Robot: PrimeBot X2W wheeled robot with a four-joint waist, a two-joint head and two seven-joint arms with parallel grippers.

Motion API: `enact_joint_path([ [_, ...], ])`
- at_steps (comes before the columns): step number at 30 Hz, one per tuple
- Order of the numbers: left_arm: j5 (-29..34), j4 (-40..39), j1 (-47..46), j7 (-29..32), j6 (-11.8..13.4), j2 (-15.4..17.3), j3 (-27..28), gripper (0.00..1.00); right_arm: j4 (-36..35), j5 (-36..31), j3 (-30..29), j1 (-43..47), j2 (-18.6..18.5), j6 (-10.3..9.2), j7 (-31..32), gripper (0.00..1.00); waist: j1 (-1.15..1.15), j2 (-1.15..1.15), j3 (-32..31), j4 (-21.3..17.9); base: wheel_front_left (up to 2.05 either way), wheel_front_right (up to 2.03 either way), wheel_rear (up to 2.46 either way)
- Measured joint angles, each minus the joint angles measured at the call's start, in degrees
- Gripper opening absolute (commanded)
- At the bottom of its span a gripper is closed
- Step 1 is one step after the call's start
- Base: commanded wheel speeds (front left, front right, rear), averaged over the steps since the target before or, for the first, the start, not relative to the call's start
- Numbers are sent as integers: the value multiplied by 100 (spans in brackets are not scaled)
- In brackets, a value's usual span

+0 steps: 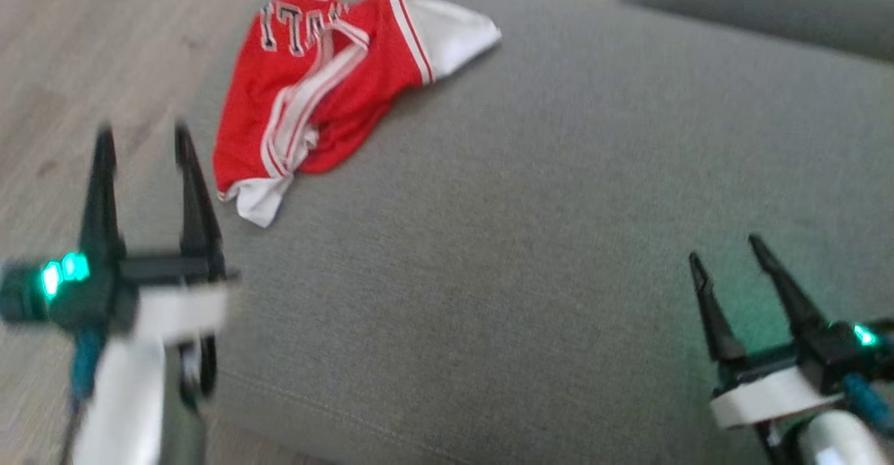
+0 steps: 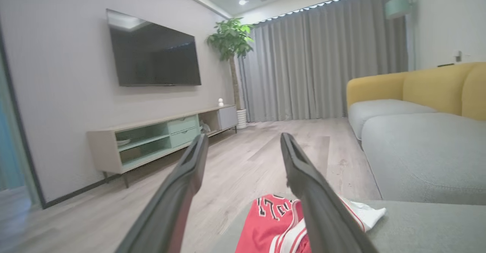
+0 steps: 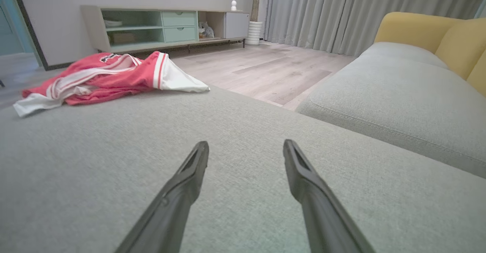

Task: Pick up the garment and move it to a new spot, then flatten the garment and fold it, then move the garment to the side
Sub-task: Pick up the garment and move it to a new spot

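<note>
The garment (image 1: 328,84) is a red jersey with white trim and black lettering, lying crumpled near the far left corner of a grey cushion (image 1: 545,213). It also lies low in the left wrist view as the garment (image 2: 273,226) and at the upper left of the right wrist view as the garment (image 3: 110,80). My left gripper (image 1: 143,137) is open at the cushion's left edge, short of the jersey, with nothing between its fingers. My right gripper (image 1: 726,248) stands open over the cushion's near right part, far from the jersey.
Wood floor (image 1: 84,53) lies left of the cushion. A grey and yellow sofa (image 3: 402,82) stands to the right across a gap. A TV console (image 2: 159,135), a wall TV (image 2: 152,53), a potted plant (image 2: 231,40) and curtains (image 2: 322,59) line the far side.
</note>
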Motion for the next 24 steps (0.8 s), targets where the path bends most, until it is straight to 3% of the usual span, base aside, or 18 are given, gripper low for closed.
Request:
enact_joint_path([
  [2, -21, 280, -362, -1, -133, 66, -5, 100, -47, -26, 27, -83, -145, 0, 0, 100, 0, 0, 146, -22, 0, 0, 0],
  [6, -435, 1866, -1791, 133, -615, 155, 10, 100, -223, -54, -45, -477, -694, 0, 0, 100, 1, 0, 765, -120, 0, 0, 0],
  [9, -627, 2859, -2775, 392, -788, 155, -7, 100, -352, -86, -147, -595, -1046, 0, -1, 100, 2, 0, 1192, -201, 0, 0, 0],
  [14, -784, 4493, -4019, 1222, -914, 152, -76, 100, -643, -68, -332, -633, -1405, 0, -27, 100, 1, 0, 1770, -338, 0, 0, 0],
  [20, -1067, 5987, -4453, 1829, -990, 187, -138, 100, -928, -26, -292, -983, -1489, 0, -58, 100, 0, 0, 2225, -599, 0, 0, 0],
  [21, -1067, 6089, -4501, 1794, -1014, 242, -141, 33, -938, -26, -265, -1039, -1469, 0, -75, 100, -1, 0, 2266, -661, 0, 0, 0],
  [22, -1085, 6179, -4574, 1729, -1015, 313, -104, 0, -945, -26, -256, -1093, -1427, 0, -76, 100, -2, 0, 2297, -722, 0, 0, 0],
  [24, -1198, 6296, -4713, 1480, -1018, 407, -30, 0, -944, -27, -238, -1187, -1327, 0, -76, 100, -1, 0, 2326, -839, 0, 0, 0],
])
